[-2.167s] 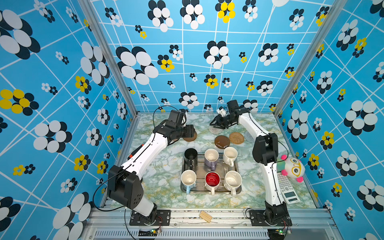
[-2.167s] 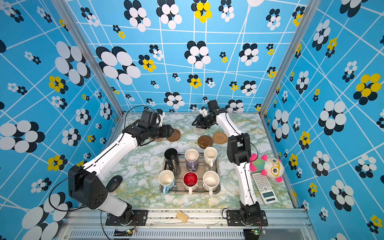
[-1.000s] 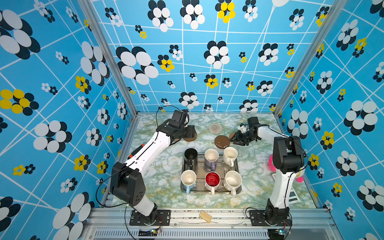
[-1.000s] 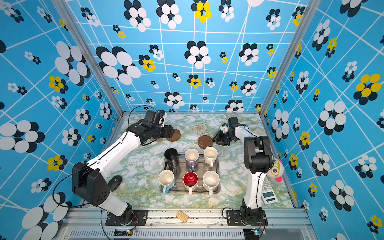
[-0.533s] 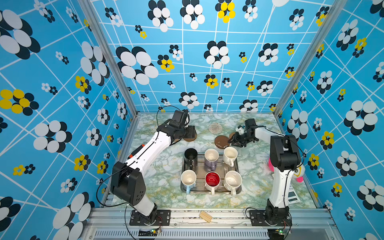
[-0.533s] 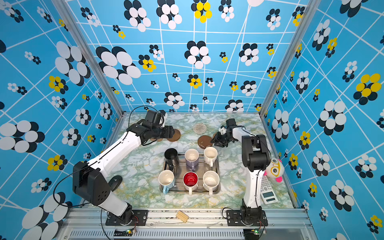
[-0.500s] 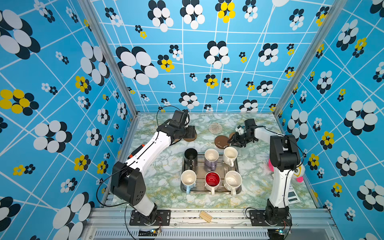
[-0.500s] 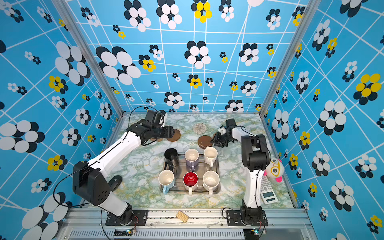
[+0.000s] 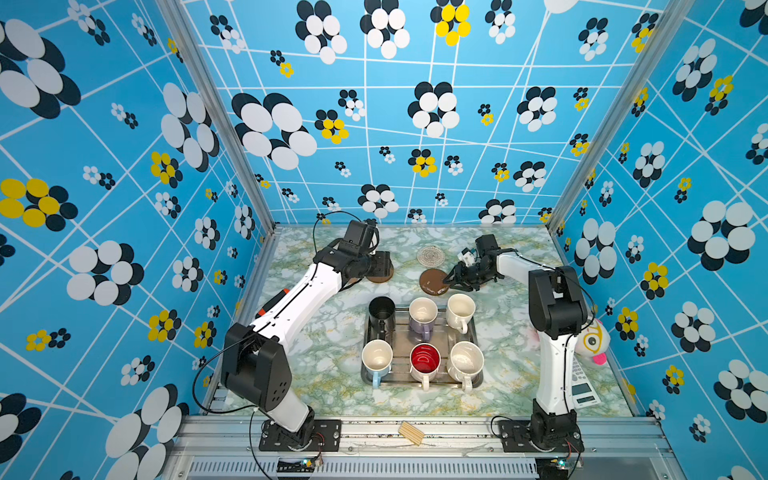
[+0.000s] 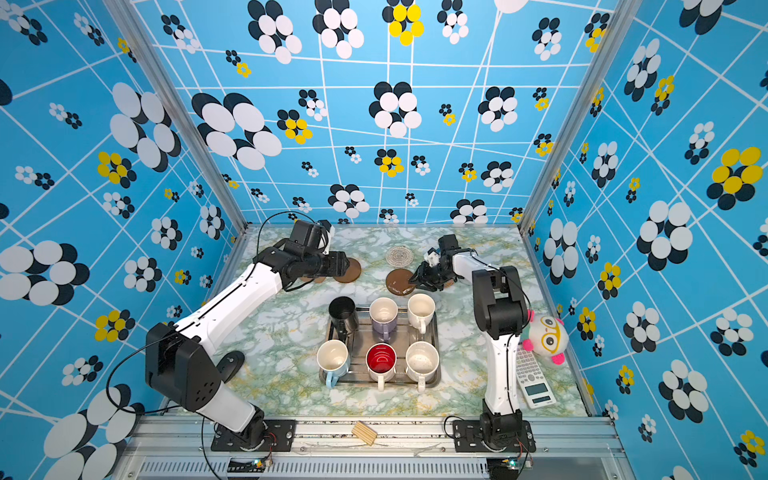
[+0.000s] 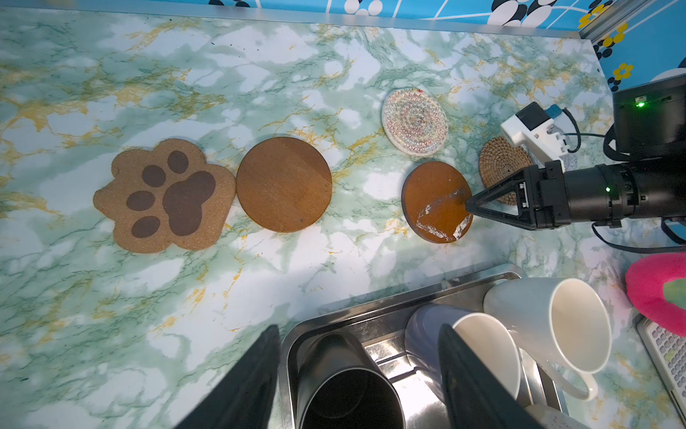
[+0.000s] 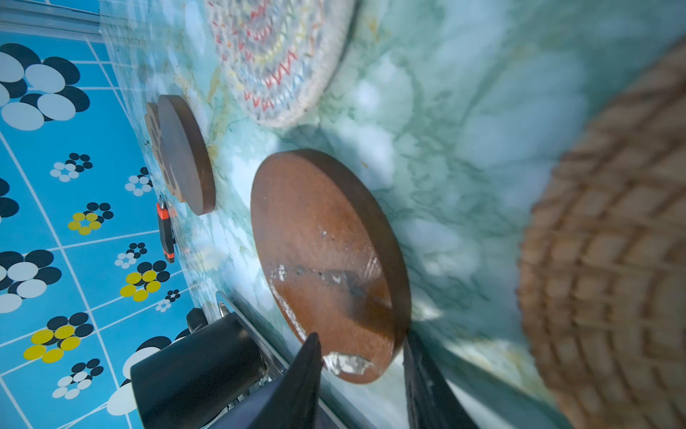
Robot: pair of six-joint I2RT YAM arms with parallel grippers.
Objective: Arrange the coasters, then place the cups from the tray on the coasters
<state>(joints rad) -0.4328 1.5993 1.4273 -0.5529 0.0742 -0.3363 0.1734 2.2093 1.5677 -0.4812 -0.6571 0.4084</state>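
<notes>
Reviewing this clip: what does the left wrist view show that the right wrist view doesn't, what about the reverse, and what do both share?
Left wrist only: the cream mug, pink plush toy, calculator, and the right gripper seen from outside, tip at the scratched wooden disc. Right wrist only: an orange-and-black tool near the wall. Both: that disc, the clean wooden disc, paw coaster, colourful woven coaster, rattan coaster, black mug, lavender mug, steel tray.
</notes>
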